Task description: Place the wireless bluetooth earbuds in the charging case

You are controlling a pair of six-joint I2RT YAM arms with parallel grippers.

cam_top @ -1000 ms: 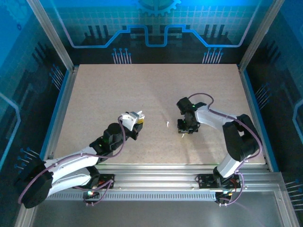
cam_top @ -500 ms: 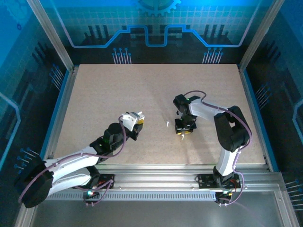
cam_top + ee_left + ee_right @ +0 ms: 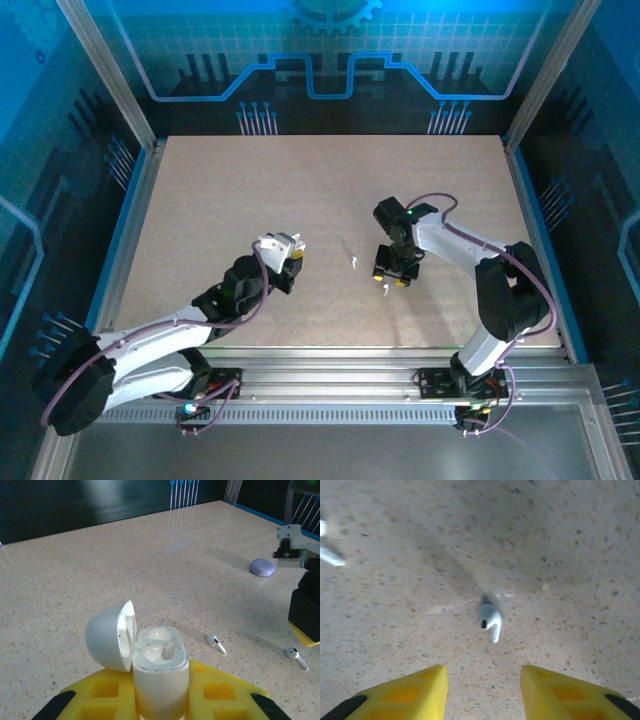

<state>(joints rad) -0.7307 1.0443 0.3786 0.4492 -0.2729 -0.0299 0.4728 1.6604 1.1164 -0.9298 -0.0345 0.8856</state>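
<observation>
My left gripper [image 3: 160, 702] is shut on the white charging case [image 3: 160, 672], held upright between yellow fingers with its lid [image 3: 107, 635] swung open to the left. The case's sockets look empty. From above, the case [image 3: 281, 246] sits at the tip of the left gripper [image 3: 286, 262]. Two white earbuds lie on the table, one [image 3: 216, 643] near the case and one [image 3: 296, 657] by the right arm. My right gripper [image 3: 482, 692] is open just above the table, with an earbud [image 3: 490, 619] lying slightly ahead of its fingertips and untouched. From above, this gripper [image 3: 392, 275] hovers beside that earbud [image 3: 386, 290]; the other earbud [image 3: 354, 262] lies to its left.
A pale purple rounded object [image 3: 262, 567] rests on the speckled table [image 3: 300, 190] beyond the right arm [image 3: 305, 605]. Metal rails [image 3: 130, 200] and blue panels frame the table on all sides.
The right gripper's jaws have opened, and its wrist swung a little left and then back right. The left arm with the case has barely moved.
</observation>
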